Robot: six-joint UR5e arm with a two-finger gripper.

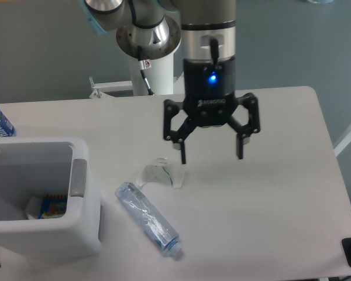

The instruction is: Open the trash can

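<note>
The large boxy white plastic trash can with rounded corners sits at the lower left of the white worktop, partly cut off by the left edge of the view. Its interior is visible from above, with a colourful packet lying at the bottom, so the lid appears not to cover the opening here; where the lid itself sits cannot be told. A grey push-button strip runs along the can's right rim, the side facing the middle of the worktop.

The black two-finger tool hangs above the middle of the worktop with its fingers spread wide, holding nothing. The can lies to the tool's left in the camera view and nearer the front edge, well apart from it. The grey strip is the part of the can closest to the tool, and its long axis runs front to back along the rim.

Between tool and can lie a clear plastic bottle on its side, angled diagonally, and a small crumpled clear wrapper. A move toward the strip would likely have to pass over these two.
</note>
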